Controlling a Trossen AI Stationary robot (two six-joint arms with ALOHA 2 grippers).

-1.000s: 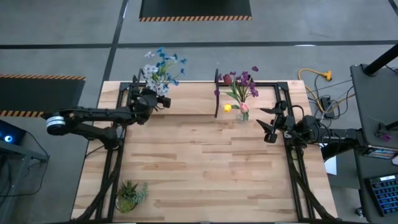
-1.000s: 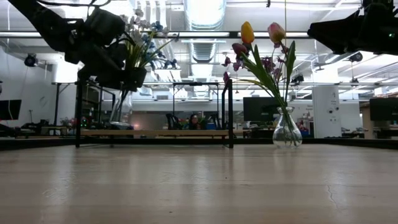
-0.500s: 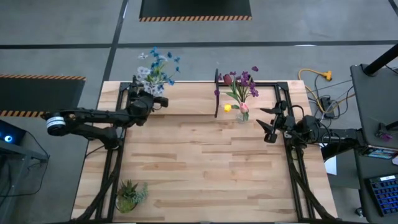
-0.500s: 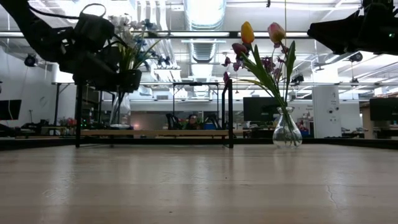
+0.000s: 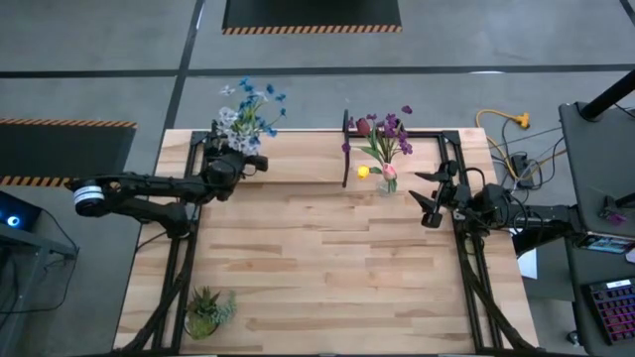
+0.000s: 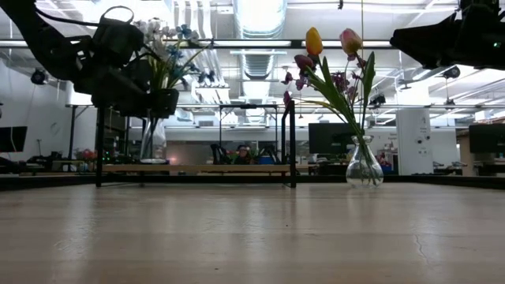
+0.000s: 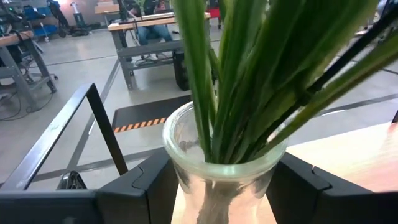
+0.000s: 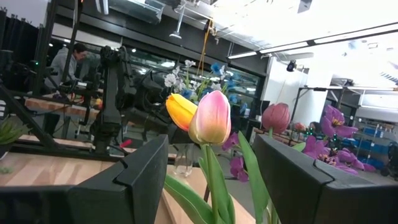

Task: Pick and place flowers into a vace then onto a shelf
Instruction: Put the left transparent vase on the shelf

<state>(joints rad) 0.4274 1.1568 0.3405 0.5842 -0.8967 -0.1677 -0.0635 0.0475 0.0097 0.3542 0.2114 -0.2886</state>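
Standing green-stemmed flowers [image 7: 249, 93] fill glass vase [image 7: 217, 180].

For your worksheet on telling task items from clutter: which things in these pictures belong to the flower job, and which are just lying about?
Part of the job:
- blue and white flowers in a glass vase
- left end effector around that vase
- shelf
- second vase of tulips

Just lying about:
- potted plant
- yellow cable
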